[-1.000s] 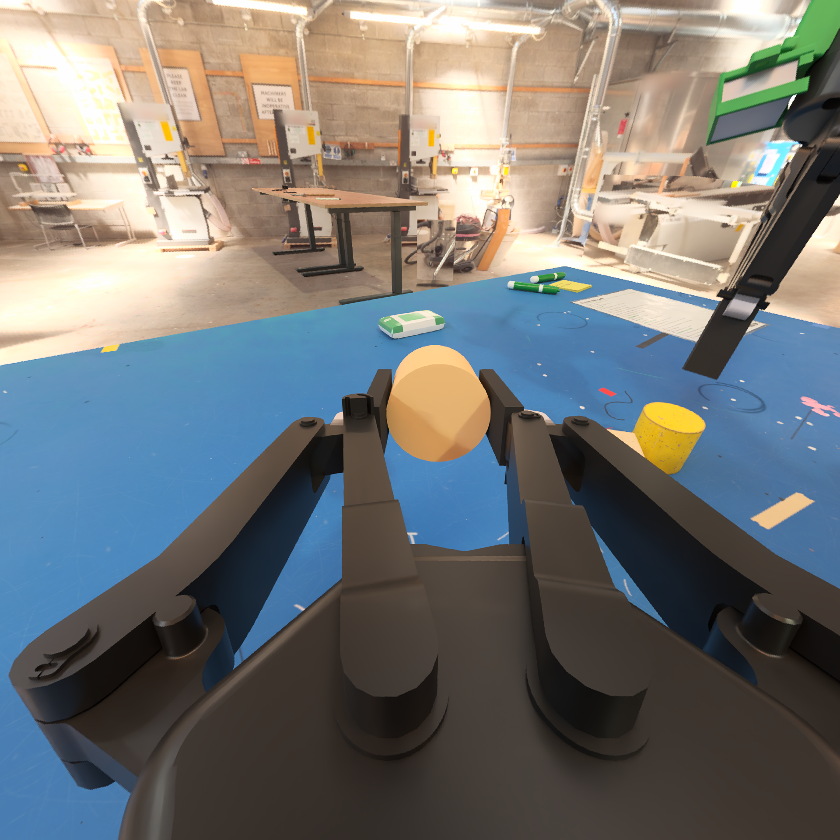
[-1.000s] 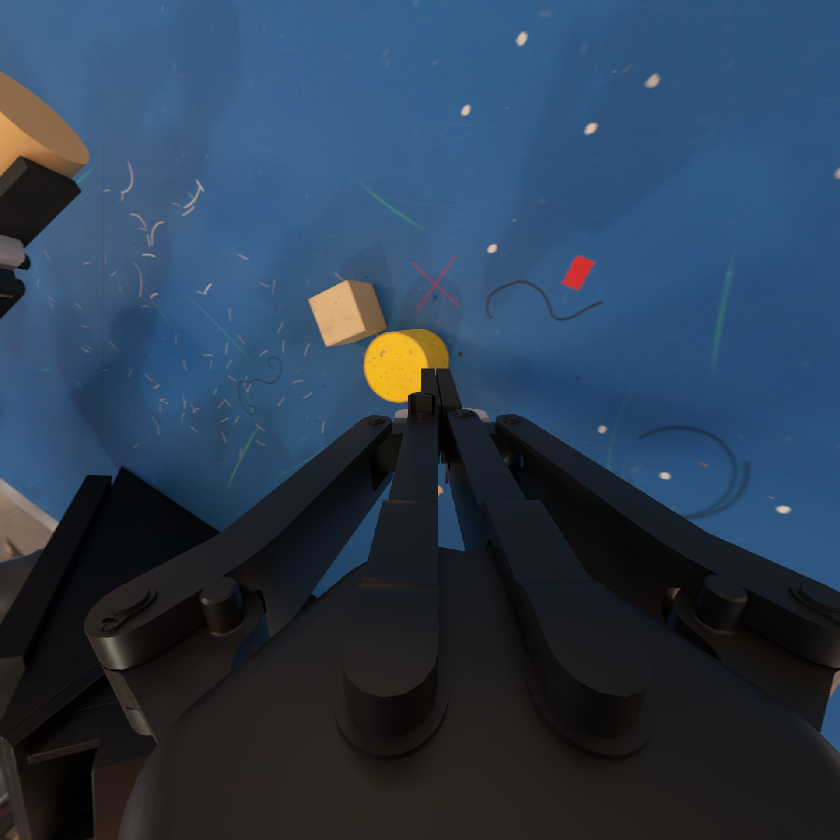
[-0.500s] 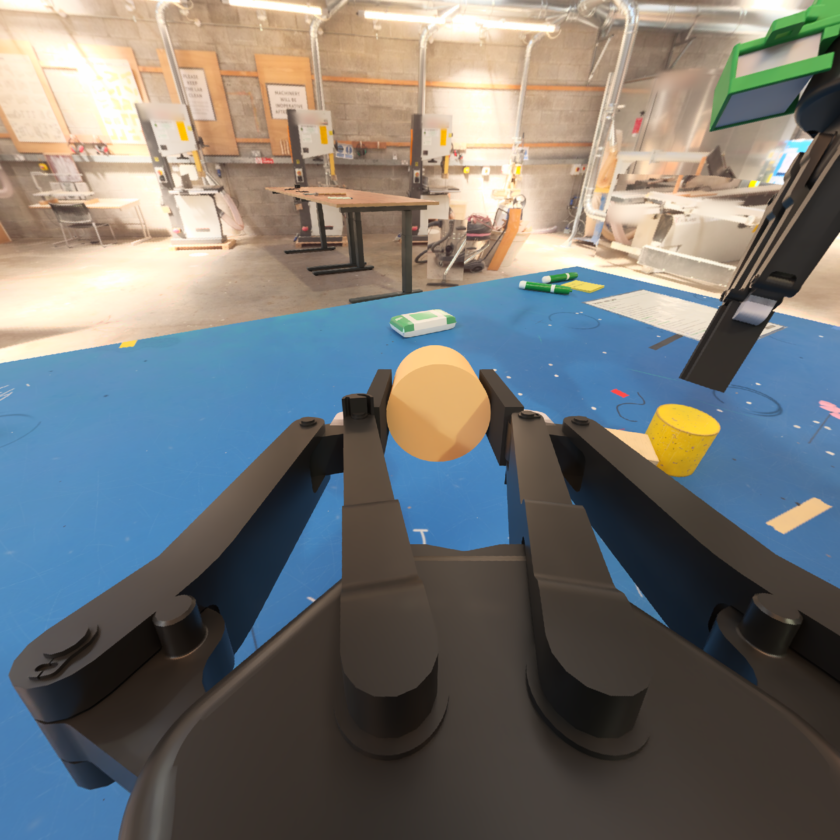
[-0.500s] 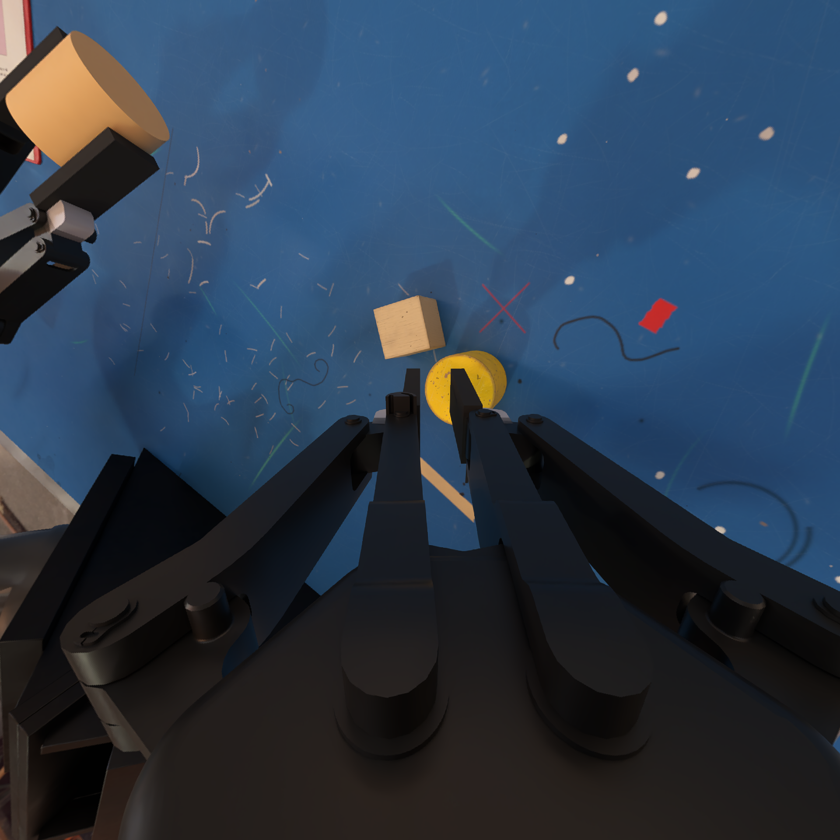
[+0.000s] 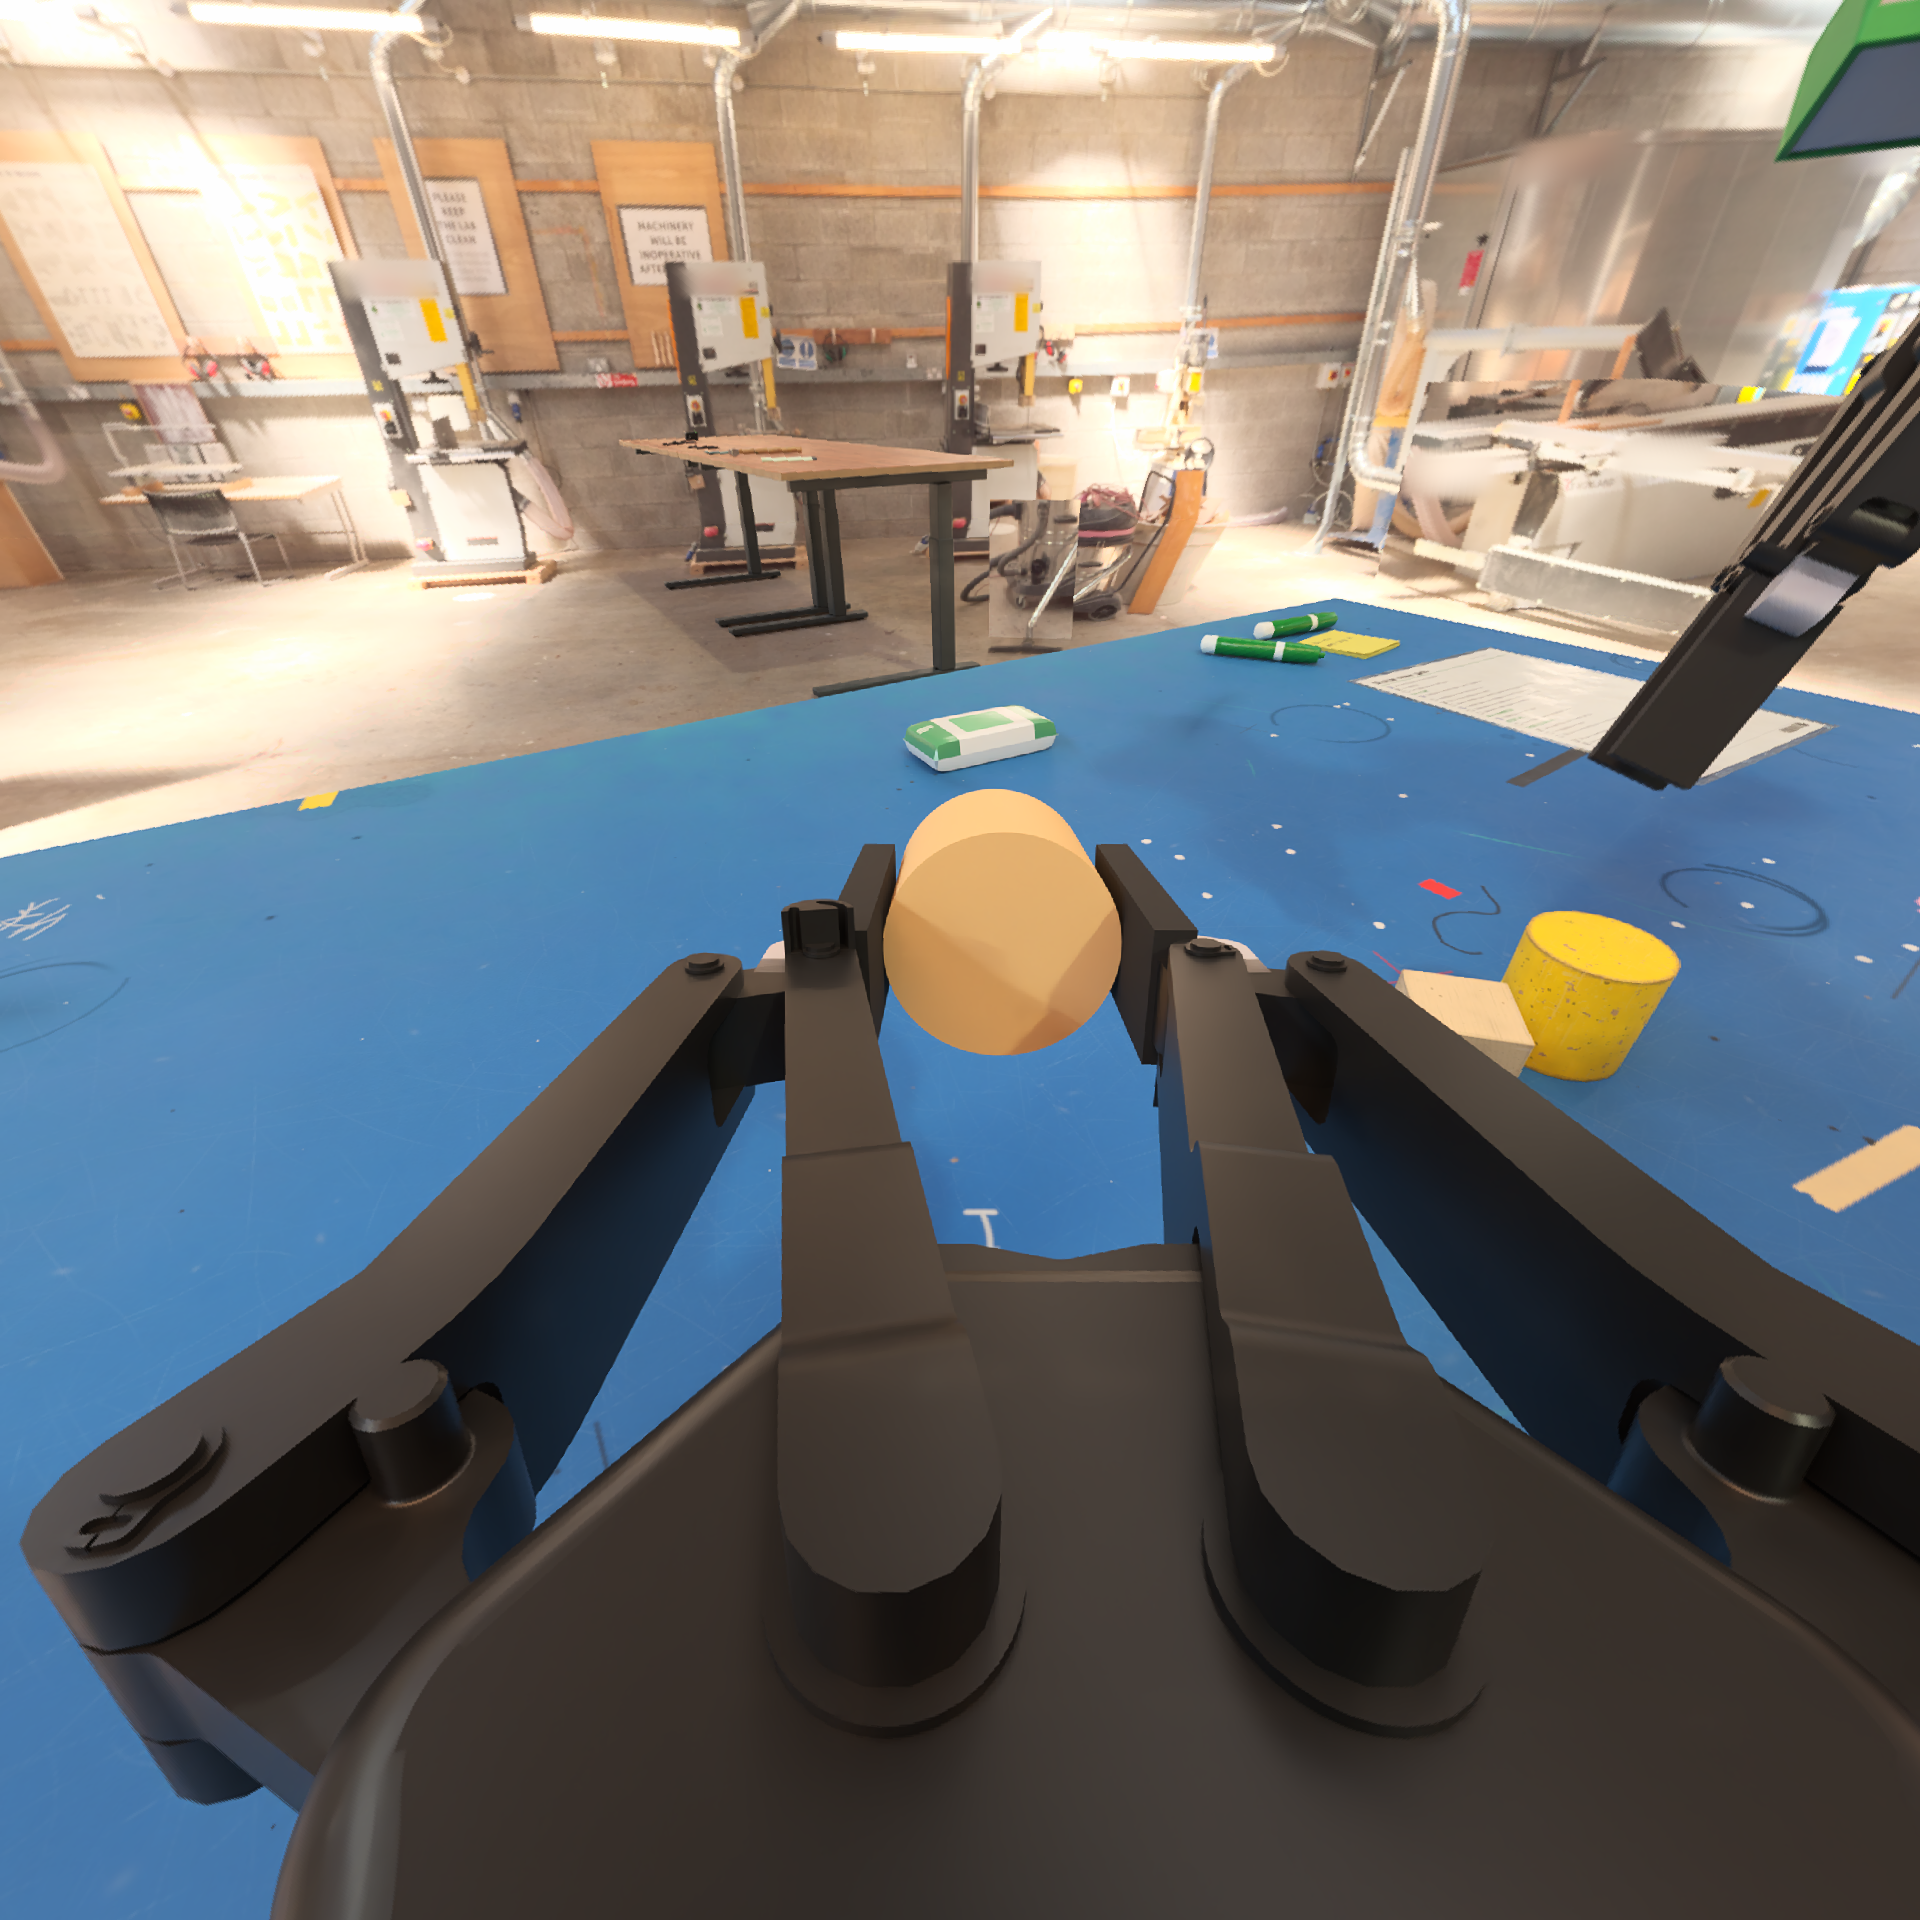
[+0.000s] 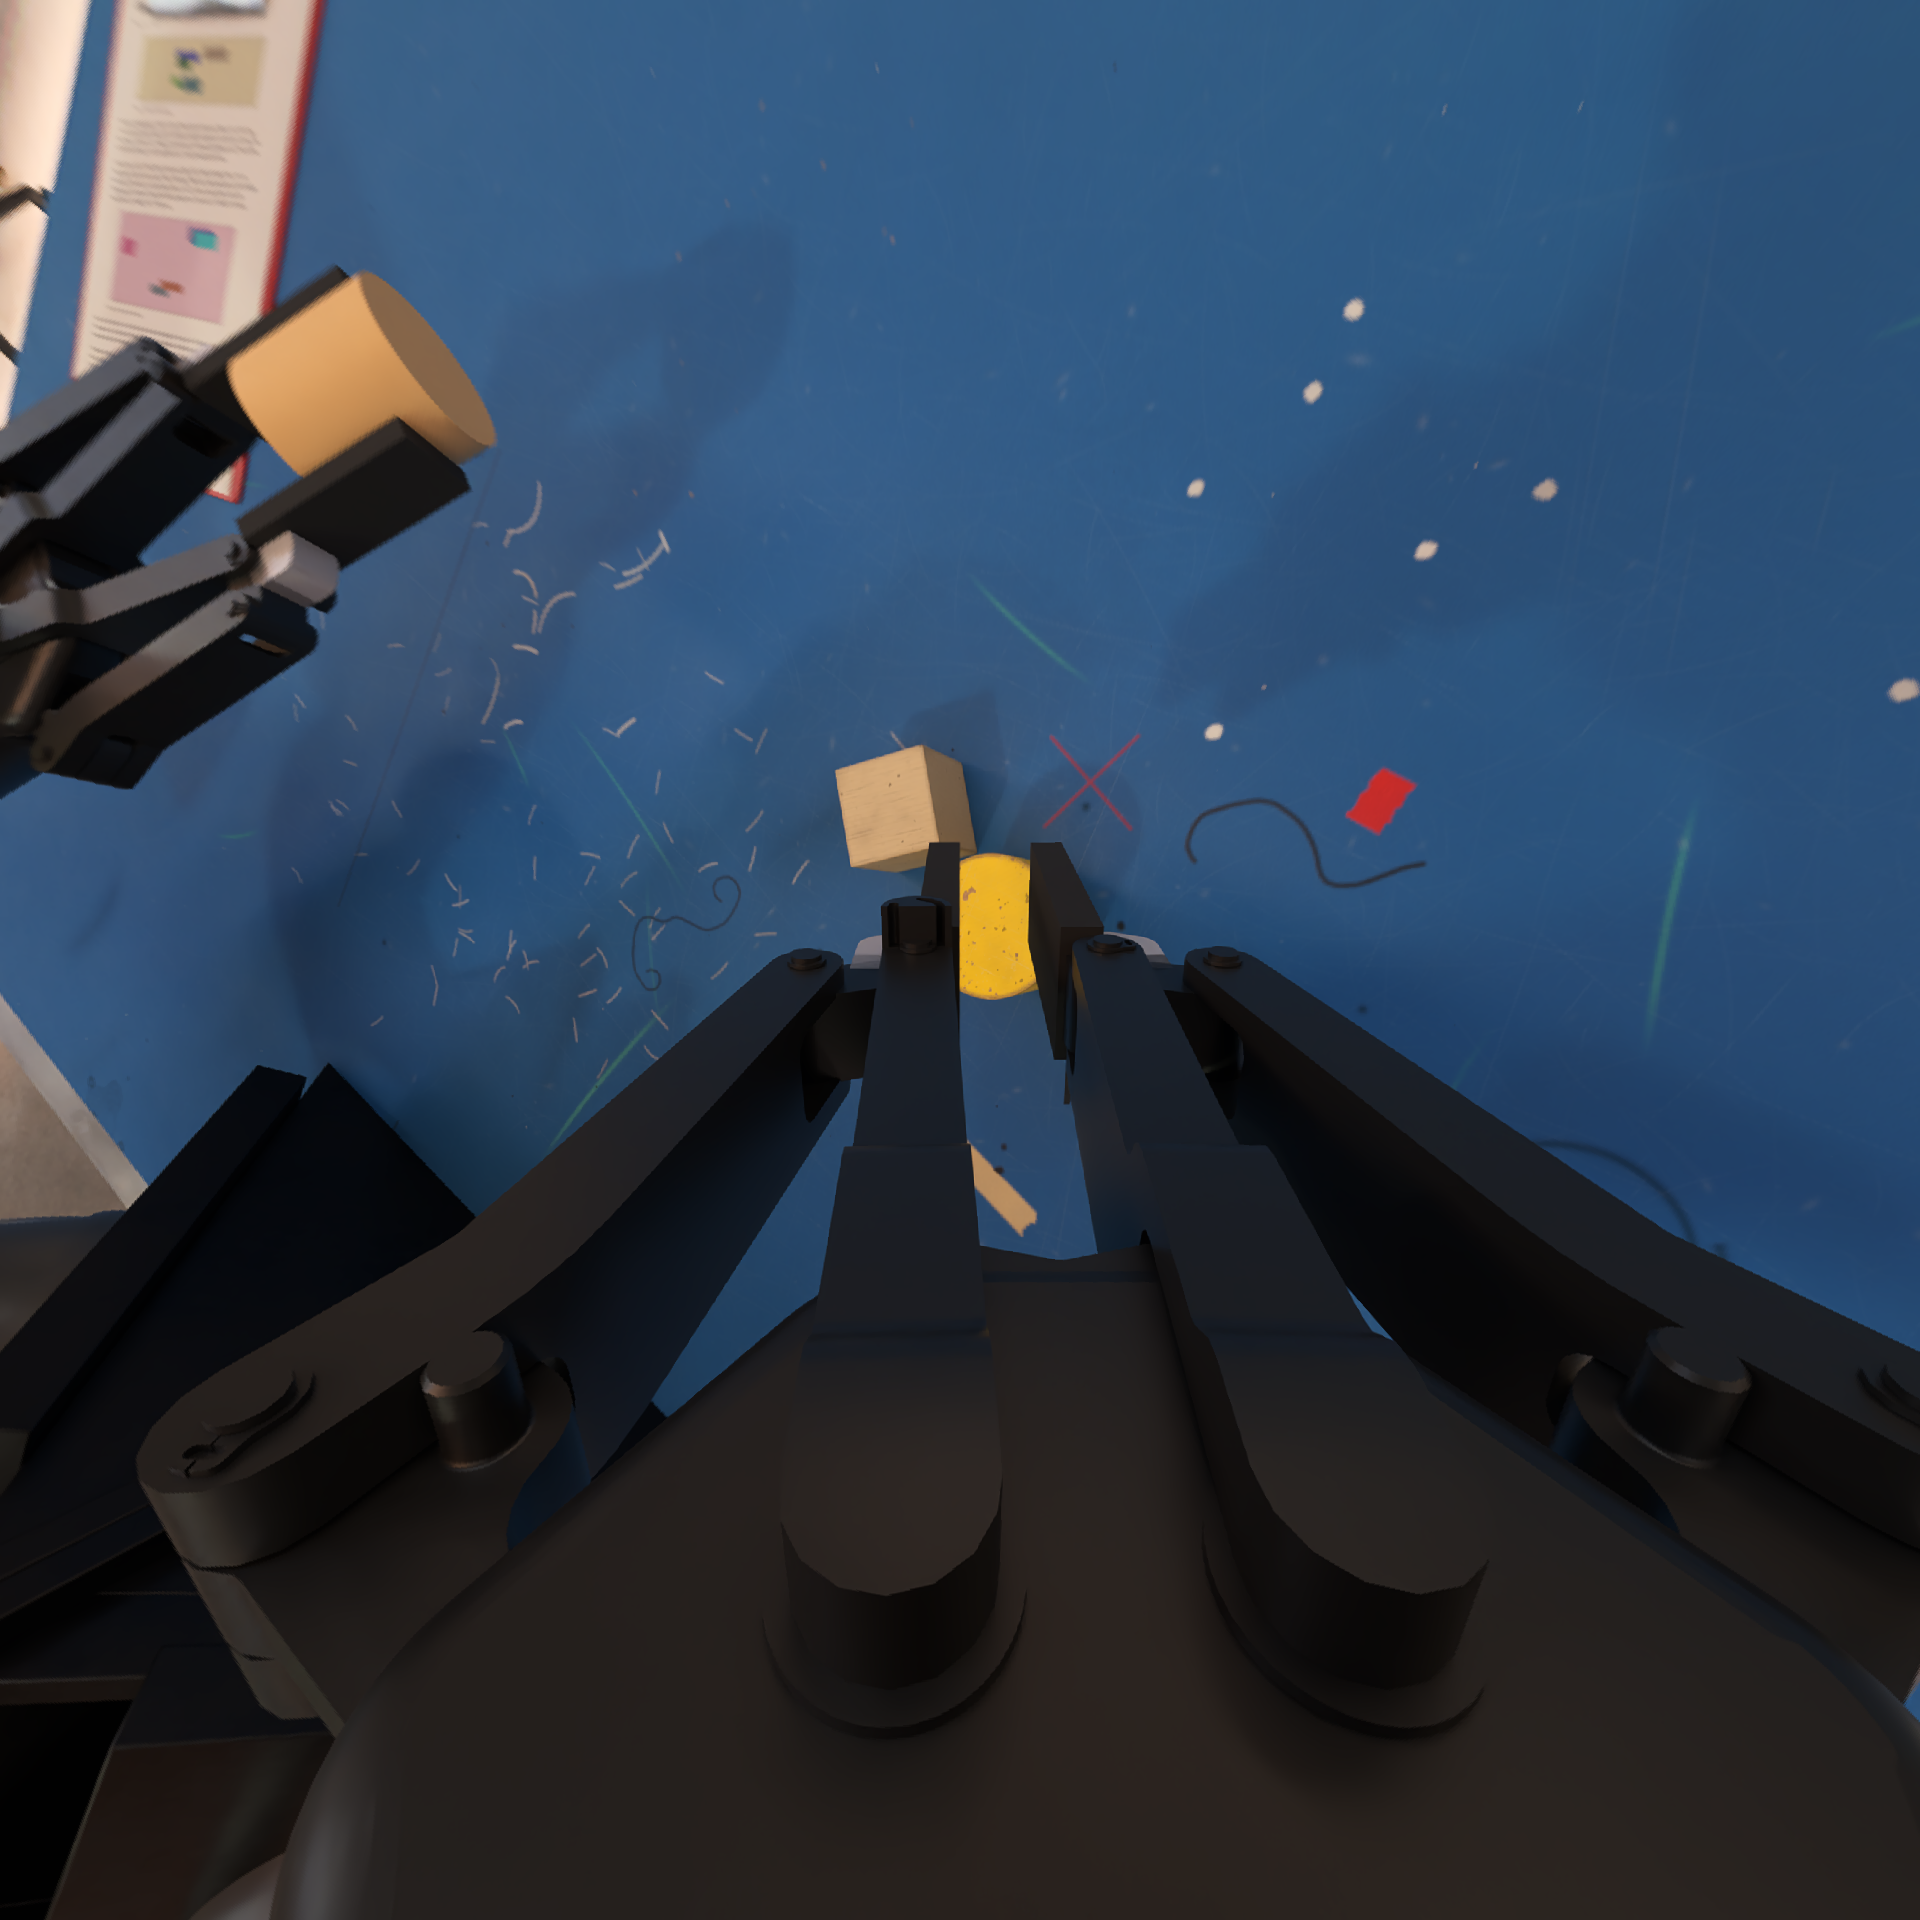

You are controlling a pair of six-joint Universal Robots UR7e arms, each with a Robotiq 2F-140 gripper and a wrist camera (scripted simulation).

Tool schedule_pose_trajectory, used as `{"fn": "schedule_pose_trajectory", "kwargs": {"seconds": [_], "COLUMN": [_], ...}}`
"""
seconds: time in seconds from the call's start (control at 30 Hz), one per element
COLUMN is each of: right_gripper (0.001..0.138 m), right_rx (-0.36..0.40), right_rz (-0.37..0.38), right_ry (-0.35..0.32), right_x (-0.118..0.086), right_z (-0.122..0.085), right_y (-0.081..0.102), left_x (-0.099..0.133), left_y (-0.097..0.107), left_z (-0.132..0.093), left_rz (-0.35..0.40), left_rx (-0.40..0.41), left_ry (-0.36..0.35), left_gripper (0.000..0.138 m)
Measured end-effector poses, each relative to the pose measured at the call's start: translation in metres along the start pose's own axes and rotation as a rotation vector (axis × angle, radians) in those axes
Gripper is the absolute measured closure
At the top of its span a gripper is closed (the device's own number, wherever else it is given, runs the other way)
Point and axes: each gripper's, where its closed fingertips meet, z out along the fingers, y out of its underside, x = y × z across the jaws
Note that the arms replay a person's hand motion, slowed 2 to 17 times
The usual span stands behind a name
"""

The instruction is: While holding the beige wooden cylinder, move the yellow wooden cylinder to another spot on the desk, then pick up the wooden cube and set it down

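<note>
My left gripper [image 5: 997,883] is shut on the beige wooden cylinder [image 5: 997,925] and holds it above the blue desk [image 5: 416,987]; it also shows at the left of the right wrist view [image 6: 353,374]. The yellow wooden cylinder [image 5: 1584,992] stands upright on the desk, with the wooden cube [image 5: 1470,1013] right beside it. My right gripper [image 6: 997,862] hangs well above the yellow cylinder [image 6: 994,925], jaws a narrow gap apart and empty; the cylinder shows between them. The cube [image 6: 902,805] lies just left of the fingertips.
A green-and-white packet [image 5: 979,736], green markers [image 5: 1262,646], a yellow note [image 5: 1351,644] and a paper sheet [image 5: 1538,696] lie at the desk's far side. A tan tape strip [image 5: 1860,1179] is at the right. A poster [image 6: 177,208] lies near the left edge.
My right gripper's jaws have gone from shut to a narrow gap and it has risen, centring over the yellow cylinder. My left gripper still holds the beige cylinder, shifted slightly.
</note>
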Motion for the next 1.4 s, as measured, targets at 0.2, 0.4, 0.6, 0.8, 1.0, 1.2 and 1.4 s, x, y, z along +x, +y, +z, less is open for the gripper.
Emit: {"fn": "schedule_pose_trajectory", "kwargs": {"seconds": [0.2, 0.4, 0.6, 0.8, 1.0, 1.2, 1.4], "right_gripper": [0.121, 0.121, 0.121, 0.099, 0.068, 0.041, 0.014], "right_rx": [0.133, 0.280, 0.408, 0.436, 0.407, 0.361, 0.286], "right_rz": [-0.053, -0.132, -0.222, -0.288, -0.332, -0.443, -0.678], "right_ry": [-0.056, -0.095, -0.066, -0.067, -0.047, 0.019, 0.036], "right_x": [0.000, 0.000, 0.005, 0.001, -0.008, -0.016, -0.027], "right_z": [-0.020, -0.038, -0.052, -0.053, -0.047, -0.036, -0.016], "right_y": [-0.004, -0.005, -0.007, -0.007, -0.010, -0.013, -0.007], "left_x": [0.002, 0.005, 0.009, 0.014, 0.017, 0.017, 0.019], "left_y": [0.001, 0.001, -0.002, -0.005, -0.003, 0.000, 0.004], "left_z": [0.002, 0.005, 0.006, 0.006, 0.007, 0.009, 0.012], "left_rz": [0.019, 0.062, 0.134, 0.174, 0.168, 0.173, 0.175], "left_rx": [0.003, 0.014, 0.043, 0.069, 0.069, 0.053, 0.034], "left_ry": [0.007, 0.007, 0.001, 0.006, 0.018, 0.018, 0.028], "left_gripper": [0.088, 0.088, 0.088, 0.088, 0.088, 0.088, 0.088]}}
